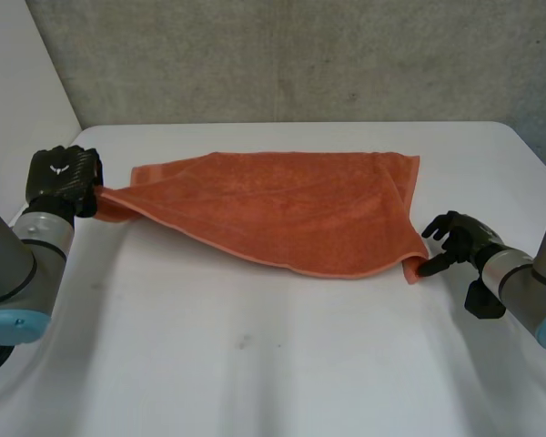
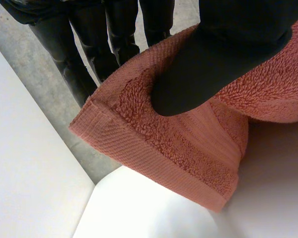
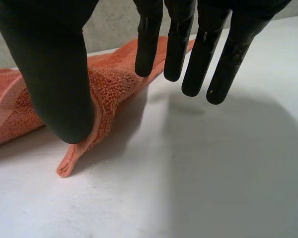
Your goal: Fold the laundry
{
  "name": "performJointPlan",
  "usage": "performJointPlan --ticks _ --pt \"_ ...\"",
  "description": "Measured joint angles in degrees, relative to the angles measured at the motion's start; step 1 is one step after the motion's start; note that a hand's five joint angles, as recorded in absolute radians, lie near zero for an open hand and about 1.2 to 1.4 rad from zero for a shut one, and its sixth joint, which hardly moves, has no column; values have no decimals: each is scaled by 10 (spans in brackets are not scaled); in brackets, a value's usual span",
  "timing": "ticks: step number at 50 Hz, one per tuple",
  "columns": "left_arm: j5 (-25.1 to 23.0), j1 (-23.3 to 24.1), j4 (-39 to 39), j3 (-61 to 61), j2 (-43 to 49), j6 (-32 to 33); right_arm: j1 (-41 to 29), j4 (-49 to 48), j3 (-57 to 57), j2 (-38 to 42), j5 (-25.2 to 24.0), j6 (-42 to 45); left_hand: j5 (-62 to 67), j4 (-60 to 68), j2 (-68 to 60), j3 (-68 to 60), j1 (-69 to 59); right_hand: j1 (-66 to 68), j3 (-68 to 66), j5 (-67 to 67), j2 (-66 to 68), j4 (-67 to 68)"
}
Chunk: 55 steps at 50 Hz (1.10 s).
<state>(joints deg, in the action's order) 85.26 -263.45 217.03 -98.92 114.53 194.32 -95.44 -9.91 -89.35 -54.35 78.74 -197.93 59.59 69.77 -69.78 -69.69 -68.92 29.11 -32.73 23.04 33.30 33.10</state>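
An orange towel [image 1: 282,205] lies on the far half of the white counter [image 1: 255,364]. It reaches from near the left edge to about three quarters of the way across. It is folded over, and one slanted edge runs across its front.

The left hand [image 1: 64,177] is by the far left corner of the counter. Its fingers are closed on the towel's left corner, and that corner is lifted a little off the counter. In the left wrist view, a black fingertip of the left hand [image 2: 213,54] presses on the fluffy towel [image 2: 188,153], close to its flat woven border. Behind the towel, the hand's other dark fingers show against a grey background.

The right hand [image 1: 455,238] is near the right edge of the counter, just beside the towel's front right corner. In the right wrist view its fingers [image 3: 218,64] are straight and spread wide above the bare counter [image 3: 213,173], holding nothing. Its thumb [image 3: 59,89] sits against the folded corner of the towel [image 3: 111,84], and the tip of that corner rests on the counter
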Motion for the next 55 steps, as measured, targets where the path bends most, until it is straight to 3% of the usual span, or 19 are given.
performJointPlan --ticks 11,15,18,24,26,30,31,32,34,38,40,42,47,49,55 --pt "0 1 -2 -1 0 0 -27 1 31 25 6 -28 0 0 0 0 0 2 -21 15 8 16" --pt "0 2 -2 -1 0 0 -38 0 39 27 8 -37 0 0 0 0 0 93 -120 105 116 116" --pt "0 2 -2 -1 0 0 -45 -2 43 28 19 -37 0 0 0 0 0 247 -312 296 305 310" --pt "0 2 -3 -1 -1 1 -51 -13 46 21 67 -23 0 0 0 0 0 258 -350 323 331 351" --pt "-1 2 -7 -2 -6 1 -56 -29 46 -1 103 22 0 0 0 0 0 258 -351 323 333 351" --pt "-1 2 -18 -6 -16 2 -59 -41 41 -30 120 98 0 0 0 0 0 258 -351 323 337 351" --pt "-1 2 -27 -9 -22 3 -60 -45 37 -44 123 145 0 0 0 0 0 258 -351 323 343 351" --pt "-1 2 -48 -15 -36 5 -61 -49 27 -70 125 248 0 0 0 0 0 258 -351 323 344 351" --pt "-2 2 -65 -20 -46 5 -60 -49 19 -84 124 314 0 0 0 0 0 258 -351 323 344 351" --pt "-2 -2 -131 -41 -82 8 -58 -29 -19 -133 117 530 0 0 0 0 0 258 -351 323 344 351" --pt "-2 -3 -151 -48 -93 9 -58 -25 -24 -140 116 550 0 0 0 0 0 258 -351 323 344 352" --pt "-2 -9 -202 -67 -120 13 -57 8 -55 -181 114 661 0 0 0 0 0 258 -351 323 344 352" --pt "-4 -19 -266 -90 -158 26 -55 60 -80 -222 110 729 0 0 0 0 0 258 -351 327 344 353" --pt "-9 -34 -335 -116 -207 48 -45 146 -97 -264 96 761 0 0 0 0 0 258 -351 332 344 353" --pt "-31 -44 -376 -135 -250 66 -26 222 -95 -290 46 764 0 0 0 0 0 258 -351 335 344 353"
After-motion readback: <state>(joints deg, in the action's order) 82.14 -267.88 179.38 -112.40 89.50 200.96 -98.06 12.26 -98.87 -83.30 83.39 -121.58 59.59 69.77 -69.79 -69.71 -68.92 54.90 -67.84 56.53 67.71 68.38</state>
